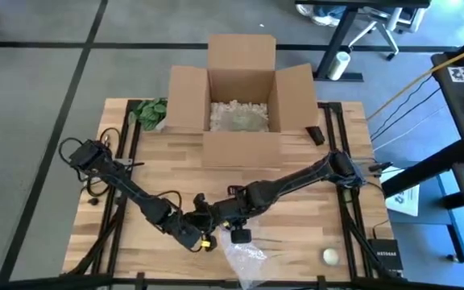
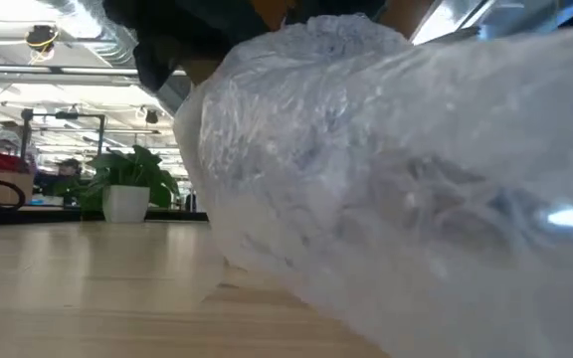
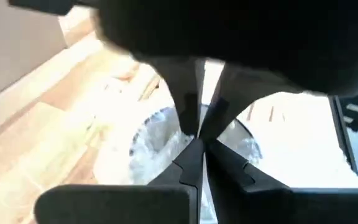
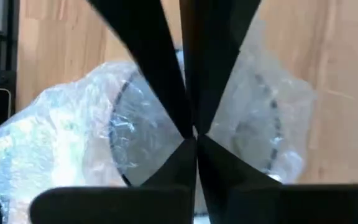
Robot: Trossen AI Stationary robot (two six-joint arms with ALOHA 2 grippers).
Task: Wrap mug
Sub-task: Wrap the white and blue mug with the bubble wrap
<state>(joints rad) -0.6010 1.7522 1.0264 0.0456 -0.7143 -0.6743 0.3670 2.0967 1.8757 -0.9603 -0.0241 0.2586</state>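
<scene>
Bubble wrap pinched at the worktop's front edge

Bubble wrap (image 1: pixel 244 259) lies bunched at the front edge of our wooden worktop (image 1: pixel 296 217), with the mug (image 4: pixel 263 124) showing as a dark rim through the plastic in our right wrist view. Our left end effector (image 1: pixel 204 242) sits just beside the bundle, its fingers together, with wrap bunched around their tips. Our right end effector (image 1: pixel 238 234) meets it from the other side, fingers likewise together over the wrap. An open cardboard box (image 1: pixel 240 97) with filling stands at the back. A potted plant (image 1: pixel 150 111) sits beside it. A small pale ball (image 1: pixel 330 256) rests near the front right corner.
</scene>
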